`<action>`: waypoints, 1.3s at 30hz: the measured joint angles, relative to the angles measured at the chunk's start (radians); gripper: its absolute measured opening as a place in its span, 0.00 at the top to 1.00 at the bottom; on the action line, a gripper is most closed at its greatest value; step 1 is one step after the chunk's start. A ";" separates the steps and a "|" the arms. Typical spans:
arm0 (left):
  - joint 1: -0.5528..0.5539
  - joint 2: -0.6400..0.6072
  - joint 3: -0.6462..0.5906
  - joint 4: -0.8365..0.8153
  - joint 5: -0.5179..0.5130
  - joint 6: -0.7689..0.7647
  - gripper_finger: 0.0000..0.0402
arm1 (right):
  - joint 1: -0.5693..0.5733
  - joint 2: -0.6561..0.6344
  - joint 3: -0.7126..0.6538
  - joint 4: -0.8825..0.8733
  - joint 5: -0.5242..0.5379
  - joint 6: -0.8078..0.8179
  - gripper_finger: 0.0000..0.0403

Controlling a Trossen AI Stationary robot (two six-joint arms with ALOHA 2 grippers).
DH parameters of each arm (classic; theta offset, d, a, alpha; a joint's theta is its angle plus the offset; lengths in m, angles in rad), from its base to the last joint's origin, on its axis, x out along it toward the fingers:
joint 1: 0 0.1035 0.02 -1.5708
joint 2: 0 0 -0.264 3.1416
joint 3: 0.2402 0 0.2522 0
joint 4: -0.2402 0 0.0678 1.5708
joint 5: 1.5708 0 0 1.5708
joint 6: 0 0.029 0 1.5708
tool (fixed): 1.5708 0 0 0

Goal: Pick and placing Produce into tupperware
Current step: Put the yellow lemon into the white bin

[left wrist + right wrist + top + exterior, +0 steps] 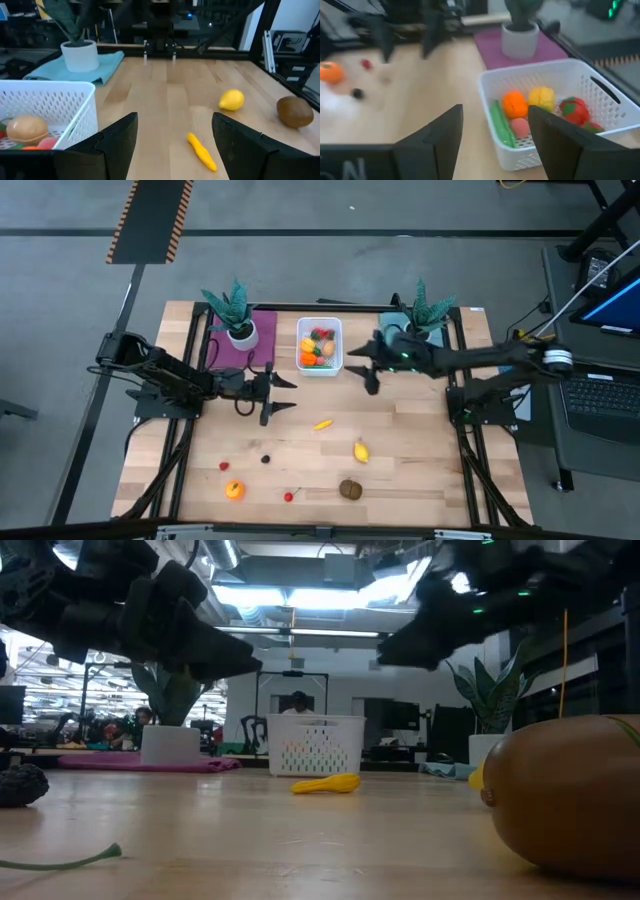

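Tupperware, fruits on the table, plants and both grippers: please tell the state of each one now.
tupperware: upright, partly filled with produce.
banana: lying loose on the table.
lemon: loose on the table.
kiwi: loose on the table.
orange: loose on the table.
potted plants: upright on mats.
left gripper: open, empty.
right gripper: open, empty, beside the tupperware.

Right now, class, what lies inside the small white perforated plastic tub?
The white tub holds a green cucumber, an orange, a yellow fruit, a pink piece and a red strawberry. Anything beneath them is hidden.
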 joint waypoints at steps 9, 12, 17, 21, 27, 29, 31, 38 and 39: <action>-0.053 0.000 0.000 0.037 0.000 0.025 0.38 | 0.142 -0.259 -0.298 0.173 -0.004 0.024 0.44; -0.071 0.000 0.000 0.037 0.000 0.027 0.38 | 0.179 -0.309 -0.365 0.212 -0.033 0.025 0.44; -0.104 0.000 0.000 0.035 0.001 0.026 0.38 | 0.223 -0.340 -0.416 0.220 -0.069 0.044 0.44; -0.126 0.000 0.000 0.035 0.001 0.025 0.38 | 0.238 -0.338 -0.419 0.213 -0.069 0.085 0.44; -0.146 0.000 0.000 0.035 0.001 0.024 0.38 | 0.238 -0.338 -0.419 0.220 -0.069 0.157 0.44; -0.153 0.000 0.000 0.035 0.001 0.018 0.38 | 0.240 -0.338 -0.419 0.220 -0.068 0.162 0.44; -0.161 0.000 0.000 0.035 0.001 0.018 0.38 | 0.255 -0.338 -0.416 0.218 -0.067 0.161 0.44; -0.185 0.000 0.000 0.027 0.001 0.017 0.38 | 0.367 -0.338 -0.307 0.120 -0.016 0.147 0.44; -0.188 0.000 0.000 0.027 0.001 0.017 0.38 | 0.389 -0.338 -0.284 0.072 0.022 0.133 0.44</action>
